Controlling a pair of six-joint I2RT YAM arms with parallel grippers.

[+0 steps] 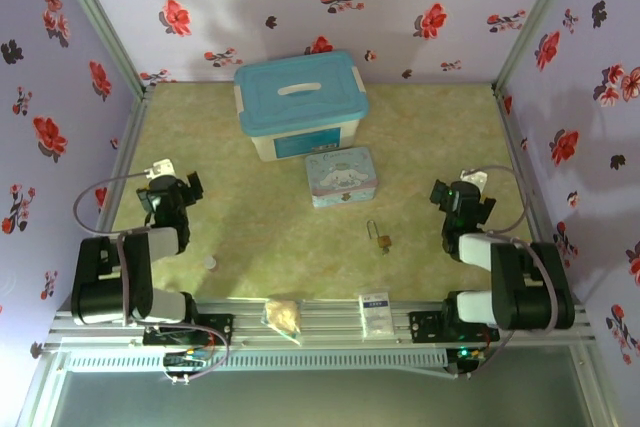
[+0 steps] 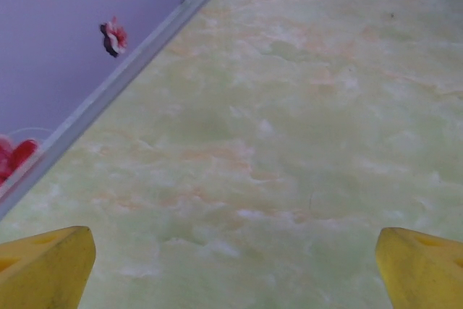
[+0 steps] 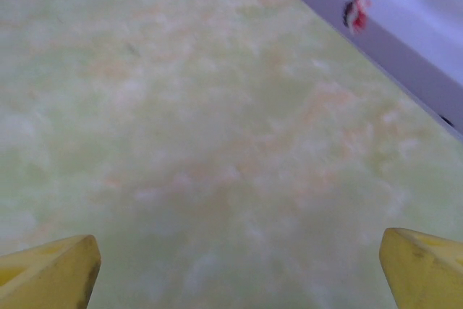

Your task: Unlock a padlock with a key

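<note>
The padlock (image 1: 380, 237) is lying on the desk (image 1: 250, 237) close to its near edge, right of the middle, with bare surface all round it and nothing touching it. Near it, toward the far edge, a light-blue cartoon tin (image 1: 343, 176) is sitting, with a blue-lidded storage box (image 1: 300, 104) beyond it. A small pale disc (image 1: 210, 262) is lying toward the near left corner. The left end effector (image 2: 235, 255) is hovering by the left edge and the right end effector (image 3: 239, 258) by the right edge, both gaping wide over bare desk, gripping nothing.
</note>
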